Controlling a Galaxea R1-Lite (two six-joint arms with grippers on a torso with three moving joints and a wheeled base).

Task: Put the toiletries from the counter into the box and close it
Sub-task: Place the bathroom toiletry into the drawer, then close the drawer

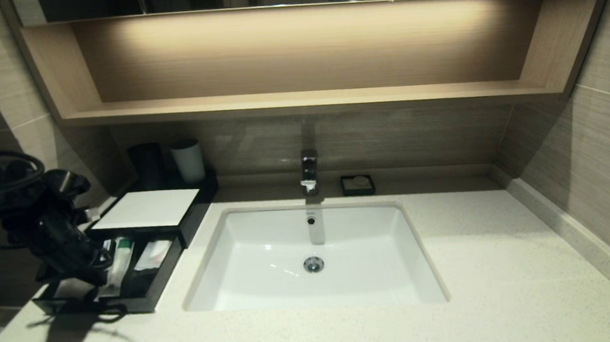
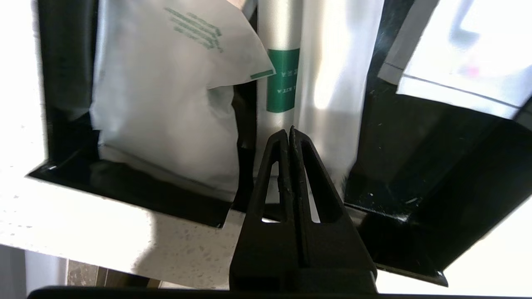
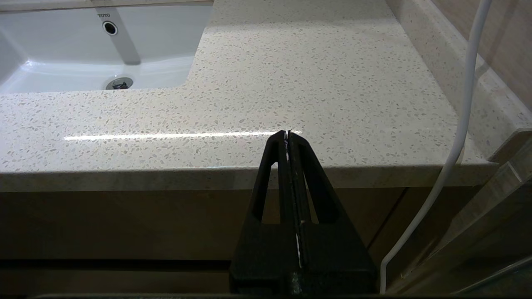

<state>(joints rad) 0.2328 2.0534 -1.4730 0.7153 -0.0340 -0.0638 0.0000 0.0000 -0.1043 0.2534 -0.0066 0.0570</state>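
- Head view: left gripper (image 1: 99,260) over open drawer (image 1: 147,297) of box (image 1: 146,209), fingers pressed together, holding nothing.
- Packets (image 2: 286,79) and pouch (image 2: 166,108) already inside drawer.
- Right gripper (image 3: 287,133) parked below counter (image 3: 311,83) edge, fingers together.
- Risk: pushing drawer off-centre, jamming it; standing packets catching under box top.

Speckled cream counter (image 1: 505,264): black box (image 1: 146,209), soap dish (image 1: 357,185), inset sink (image 1: 311,256).

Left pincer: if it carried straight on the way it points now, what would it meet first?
Probably the toothbrush packet lying in the open drawer. The shut left pincer sits at the drawer's front edge, tips aimed along that packet, though the wrist view doesn't show the gap between them.
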